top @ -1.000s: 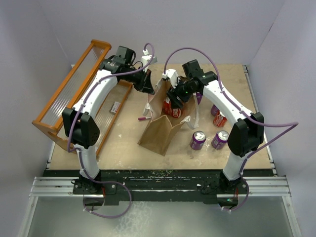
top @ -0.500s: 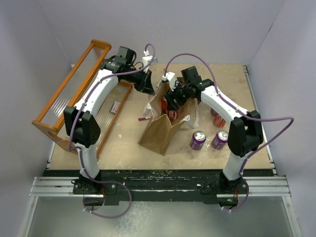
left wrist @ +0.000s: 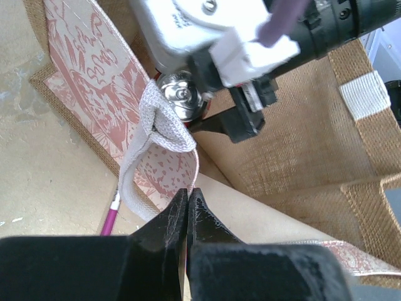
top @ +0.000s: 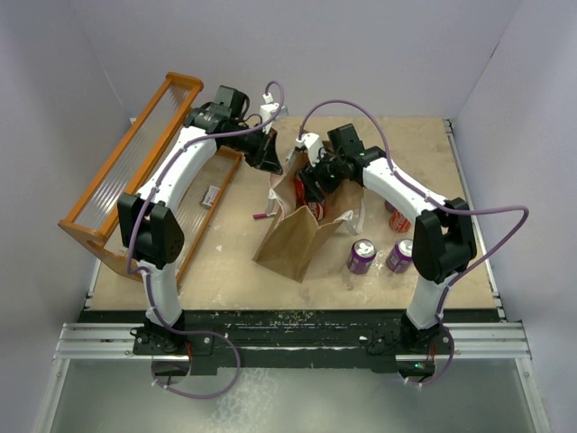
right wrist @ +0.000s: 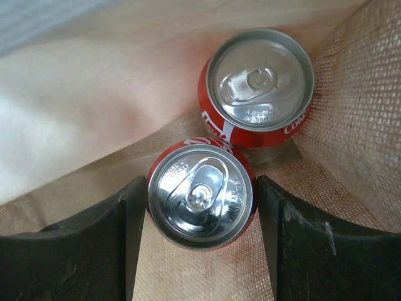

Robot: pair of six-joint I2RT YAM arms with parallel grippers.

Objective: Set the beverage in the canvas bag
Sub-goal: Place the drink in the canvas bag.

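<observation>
The bag [top: 287,242] sits mid-frame in the top view, its mouth open. The right gripper [right wrist: 200,188] is inside it, largely visible from above. Its fingers [right wrist: 94,251] are spread around a red can [right wrist: 200,207] and press both sides; only the lid and a sliver of label show. A second can [right wrist: 260,84] stands just beside it, at the upper right. The left gripper [left wrist: 188,199] has its jaws pressed together, apparently on the bag's rim below the handle [left wrist: 164,122]; its own fingers hide the pinch.

The left arm [top: 178,167] and right arm [top: 398,185] are glossy white tubes joined by bulky black joints, each trailed by a purple cable [left wrist: 285,15]. Their fingers [left wrist: 166,232] are matte black wedges with fine pale scratches. A white housing [left wrist: 182,28] carries a silver screw [left wrist: 210,6].
</observation>
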